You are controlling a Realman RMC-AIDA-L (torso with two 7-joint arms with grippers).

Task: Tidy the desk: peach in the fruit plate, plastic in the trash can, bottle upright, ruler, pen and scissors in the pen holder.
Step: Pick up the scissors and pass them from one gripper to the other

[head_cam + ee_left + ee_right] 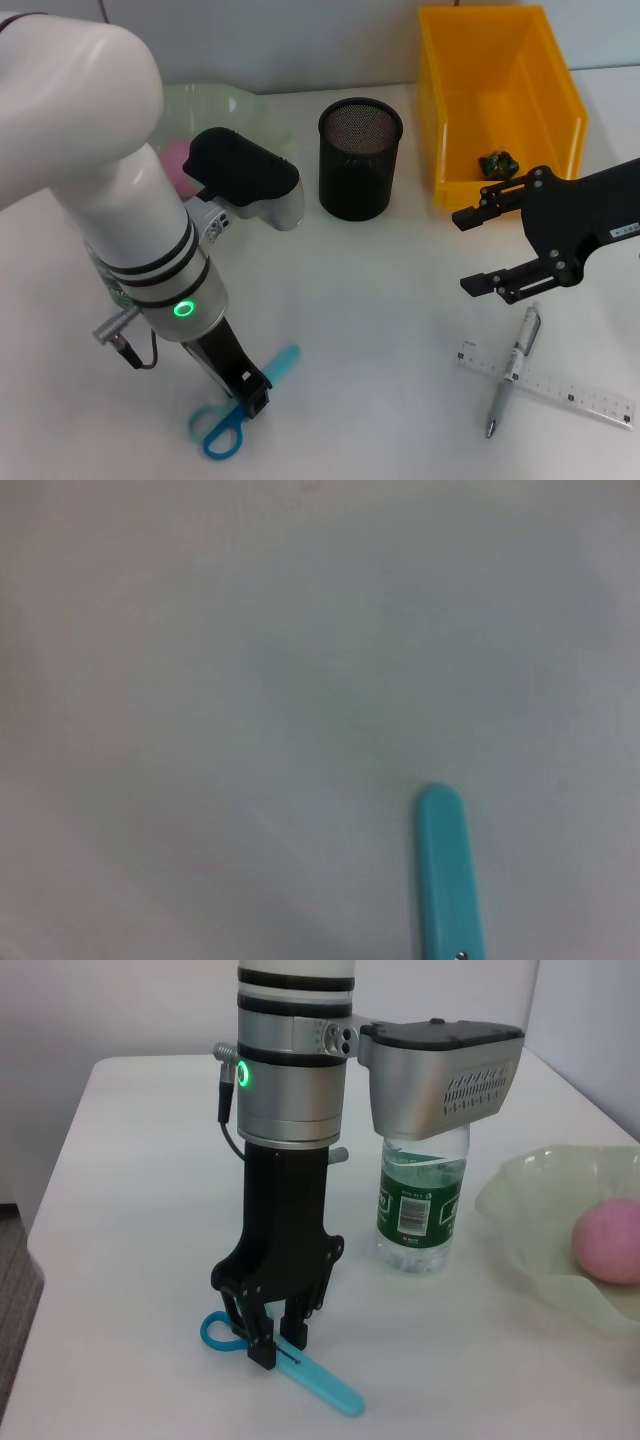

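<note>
The blue scissors point(222, 428) lie on the white table at the front left. My left gripper point(252, 397) points straight down on them, and its fingers point(263, 1346) are closing around the scissors point(325, 1384) near the pivot. The blade tip point(440, 865) shows in the left wrist view. A black mesh pen holder point(360, 158) stands at the back centre. The pen point(518, 365) lies across the clear ruler point(560, 388) at the front right. My right gripper point(480, 250) hovers open above them. The pink peach point(176, 162) sits in the green fruit plate point(235, 108). The bottle point(420, 1210) stands upright.
The yellow bin point(545, 80) at the back right holds a crumpled green piece of plastic point(498, 163). In the head view my left arm hides the bottle. White tabletop lies between the scissors and the pen.
</note>
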